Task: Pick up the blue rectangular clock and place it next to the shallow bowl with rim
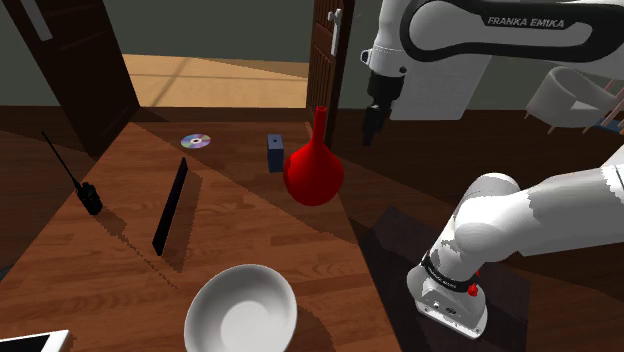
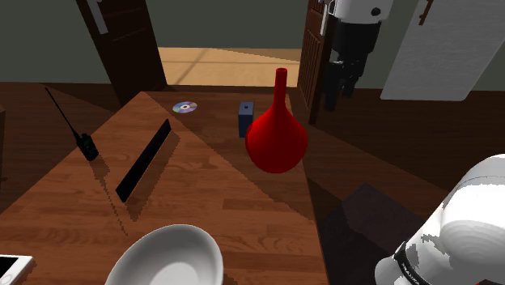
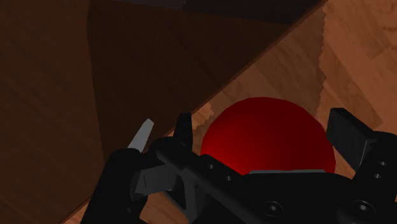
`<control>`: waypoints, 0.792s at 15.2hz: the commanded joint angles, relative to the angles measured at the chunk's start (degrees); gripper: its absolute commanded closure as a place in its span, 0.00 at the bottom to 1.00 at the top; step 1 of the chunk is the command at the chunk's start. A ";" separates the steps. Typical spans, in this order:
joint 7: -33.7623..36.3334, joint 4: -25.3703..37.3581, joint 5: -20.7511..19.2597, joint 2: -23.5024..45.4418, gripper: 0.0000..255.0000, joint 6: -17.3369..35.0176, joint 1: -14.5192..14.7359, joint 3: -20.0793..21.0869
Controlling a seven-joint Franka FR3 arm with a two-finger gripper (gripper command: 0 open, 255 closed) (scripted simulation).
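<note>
The small dark blue rectangular clock [image 1: 275, 152] [image 2: 245, 118] stands upright near the table's far edge, just behind a red long-necked vase [image 1: 313, 170] [image 2: 277, 139]. A shallow white bowl with a rim [image 1: 241, 310] [image 2: 166, 259] sits at the near edge of the table. My black gripper [image 1: 372, 125] [image 2: 338, 85] hangs high in the air, to the shoulder view's right of the vase and clock, and is open with nothing held. In the wrist view the gripper [image 3: 264, 124] has its fingers [image 3: 347, 130] spread, and the vase's red bulb [image 3: 261, 127] lies below them.
On the wooden table [image 1: 250, 230] lie a CD [image 1: 196, 141] [image 2: 184, 107], a long black flat bar [image 1: 171, 205] [image 2: 144, 159] and a black walkie-talkie with an aerial [image 1: 88, 195] [image 2: 85, 146]. A white flat object [image 1: 30, 342] pokes in at the near corner. Dark doors stand behind.
</note>
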 commanded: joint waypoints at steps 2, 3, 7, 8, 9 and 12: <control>1.09 0.37 0.37 2.02 0.00 1.69 -0.08 0.54; 2.16 0.84 0.71 4.09 0.00 3.34 -0.17 1.06; 6.38 3.54 1.66 12.68 0.00 9.45 -0.67 3.00; 7.41 4.42 1.80 14.89 0.00 10.83 -0.84 3.47; 8.45 5.38 1.90 17.12 0.00 12.15 -1.00 3.90; 11.59 8.73 1.89 23.88 0.00 15.70 -1.46 5.03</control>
